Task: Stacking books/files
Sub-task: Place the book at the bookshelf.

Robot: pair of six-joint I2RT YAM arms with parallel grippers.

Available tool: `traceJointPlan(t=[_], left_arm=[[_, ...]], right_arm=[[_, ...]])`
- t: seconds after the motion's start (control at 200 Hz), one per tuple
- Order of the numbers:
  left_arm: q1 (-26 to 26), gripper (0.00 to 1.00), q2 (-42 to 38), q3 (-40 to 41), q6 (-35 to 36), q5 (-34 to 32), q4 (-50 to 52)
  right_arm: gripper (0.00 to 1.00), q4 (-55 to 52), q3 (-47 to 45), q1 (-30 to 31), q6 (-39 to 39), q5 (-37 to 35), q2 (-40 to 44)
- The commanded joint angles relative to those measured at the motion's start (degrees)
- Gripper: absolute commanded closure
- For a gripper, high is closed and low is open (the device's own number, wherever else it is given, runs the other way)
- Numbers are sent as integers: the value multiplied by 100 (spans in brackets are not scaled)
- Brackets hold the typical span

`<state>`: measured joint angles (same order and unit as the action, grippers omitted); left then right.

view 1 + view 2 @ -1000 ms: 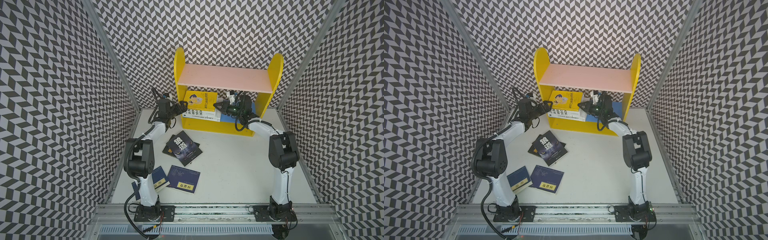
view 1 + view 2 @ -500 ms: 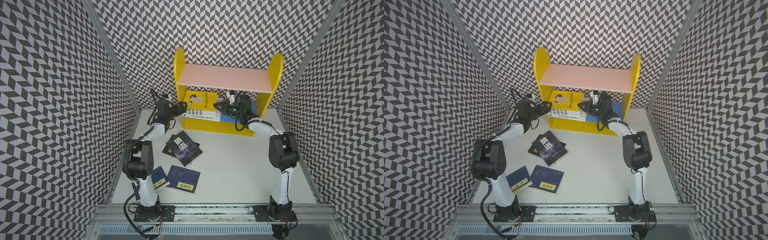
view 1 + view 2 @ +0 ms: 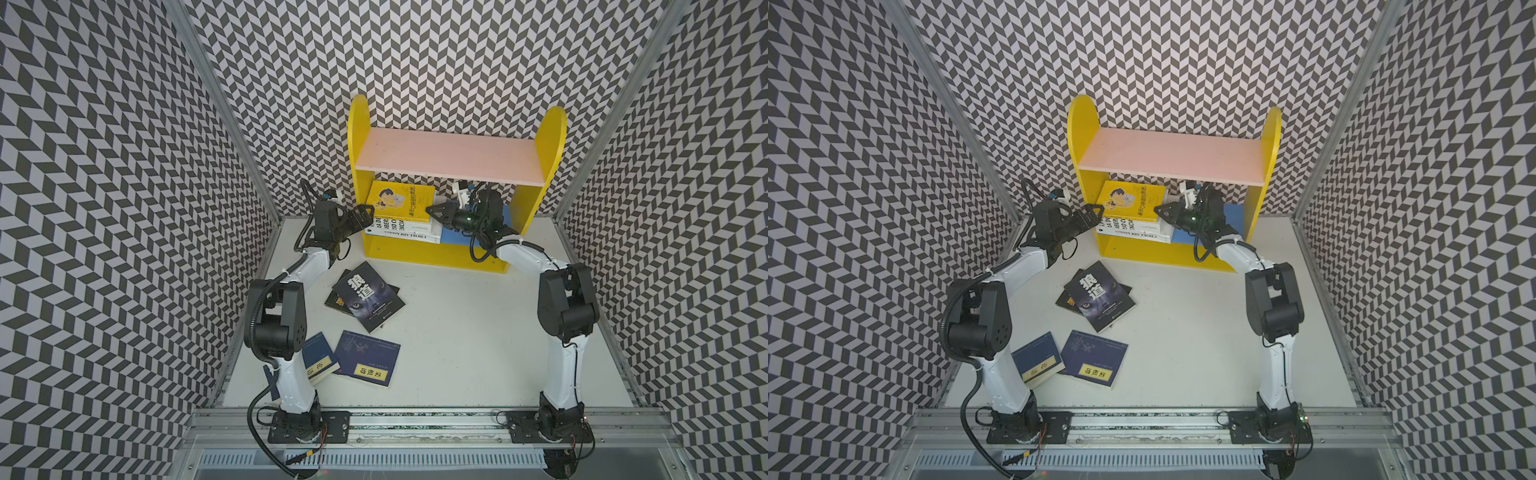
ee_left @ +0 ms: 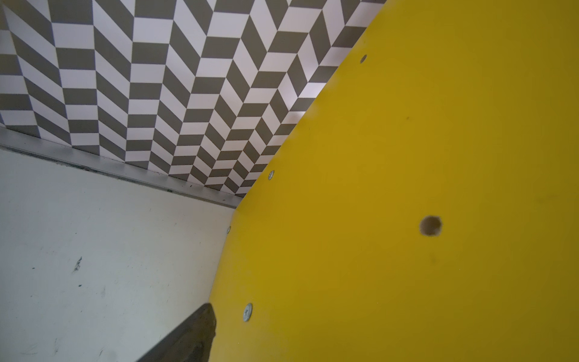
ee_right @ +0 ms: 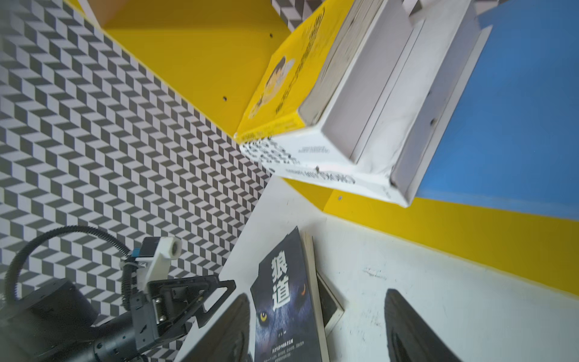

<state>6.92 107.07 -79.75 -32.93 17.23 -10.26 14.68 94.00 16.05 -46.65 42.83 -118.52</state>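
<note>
A yellow cartoon book lies on top of two white books on the shelf's blue floor. My right gripper hovers at the stack's right edge, open and holding nothing. In the right wrist view the yellow book and white books are beyond my empty right gripper. My left gripper is open at the shelf's left side panel; only one finger shows. Two black books and two navy books lie on the table.
The yellow shelf with a pink top board stands against the back wall. The blue shelf floor is bare to the right of the stack. A navy book lies against the left arm's base link.
My left gripper has stayed at the shelf's side panel. The right gripper stays at the stack, its jaws closing slightly.
</note>
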Motion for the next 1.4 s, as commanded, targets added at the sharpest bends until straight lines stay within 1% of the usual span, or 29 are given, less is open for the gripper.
traceJointPlan(t=[0.0, 0.11, 0.225, 0.421, 0.566, 0.716, 0.846, 0.947, 1.002, 1.092, 1.172, 1.272, 1.392], left_arm=[[-31, 0, -228, 106, -71, 121, -142], [-28, 0, -273, 165, -123, 131, -204], [-32, 0, -300, 169, -91, 105, -179], [-6, 0, -293, 169, -40, 17, -112], [-6, 0, -310, 196, -39, 3, -125], [-5, 0, -330, 187, -57, 14, -159], [-6, 0, -411, 229, -29, 203, -387], [-6, 0, -672, 489, 36, 395, -909], [7, 0, -868, 688, 86, 485, -1210], [44, 0, -1222, 1057, 209, 562, -1633], [90, 0, -1539, 1323, 320, 581, -1771], [124, 0, -1903, 1517, 421, 493, -1459], [143, 0, -2283, 1666, 321, -9, -528]], right_arm=[[74, 227, 35, 74, 232, -134, 370], [72, 19, 227, 91, 327, -182, 298], [63, -98, 220, 98, 426, -431, 383], [60, -10, 40, 84, 398, -1016, 668], [61, 31, -80, 76, 389, -1240, 817], [64, 114, -108, 80, 374, -1092, 809], [63, 234, -118, 76, 442, -929, 821], [60, 237, -224, 74, 585, -984, 953], [55, 366, -424, 73, 656, -1092, 1099], [44, 647, -806, 78, 793, -1239, 1379], [41, 830, -1031, 66, 857, -1338, 1564], [40, 906, -1172, 43, 918, -1308, 1719], [39, 858, -1345, 48, 1002, -1246, 1885]])
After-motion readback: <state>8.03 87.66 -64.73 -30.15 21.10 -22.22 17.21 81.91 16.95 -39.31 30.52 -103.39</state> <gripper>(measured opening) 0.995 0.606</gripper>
